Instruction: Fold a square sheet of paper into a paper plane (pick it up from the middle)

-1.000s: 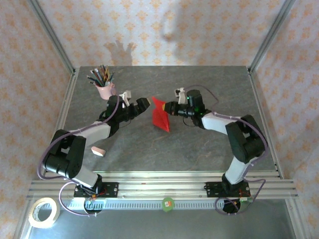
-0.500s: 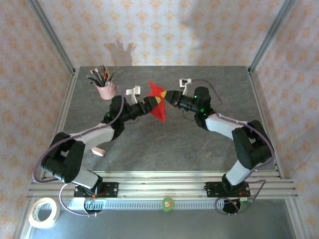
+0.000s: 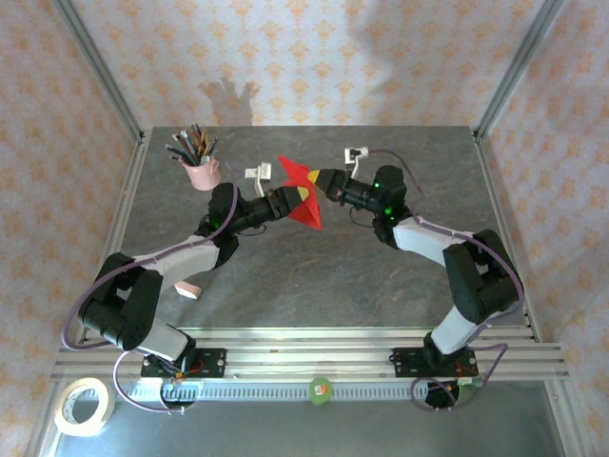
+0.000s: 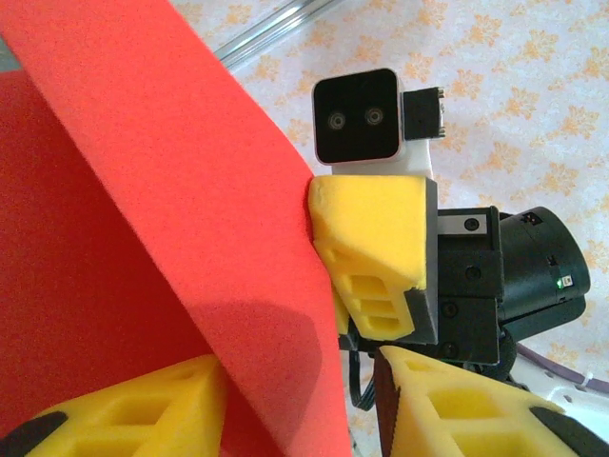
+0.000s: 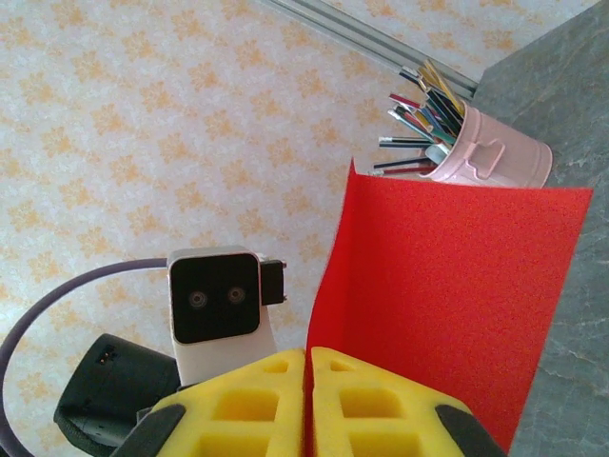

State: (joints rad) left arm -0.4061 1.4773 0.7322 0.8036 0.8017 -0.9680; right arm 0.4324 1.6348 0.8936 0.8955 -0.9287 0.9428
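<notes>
Creased red paper plane (image 3: 303, 195) is up off the table, mid-far. Right gripper (image 5: 307, 381) pinches it shut. Left gripper (image 4: 300, 381) sits half-wide astride it, prob. not clamped yet. Folds look done; middle grip left.

Bright red paper plane (image 3: 303, 195), yellow fingers (image 5: 366, 395), pink cup (image 3: 201, 174), mottled grey table (image 3: 381, 276), peach flower-patterned walls (image 3: 304, 57).
</notes>
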